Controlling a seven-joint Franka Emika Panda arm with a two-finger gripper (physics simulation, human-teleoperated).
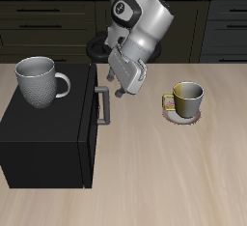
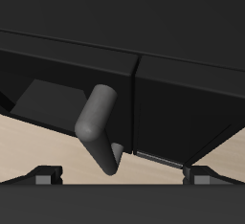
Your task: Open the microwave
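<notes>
arm: bent forward and down from the back | gripper (image 1: pixel 121 92): tilted, held low | fingers (image 2: pixel 42 175): spread apart, nothing held

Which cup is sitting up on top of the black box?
The grey mug sits on top of the microwave. The yellowish mug stands on a small plate on the table instead.

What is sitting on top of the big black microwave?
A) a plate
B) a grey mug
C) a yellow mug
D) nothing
B: a grey mug stands on the microwave, while the yellowish mug sits apart on a small plate on the table.
</notes>
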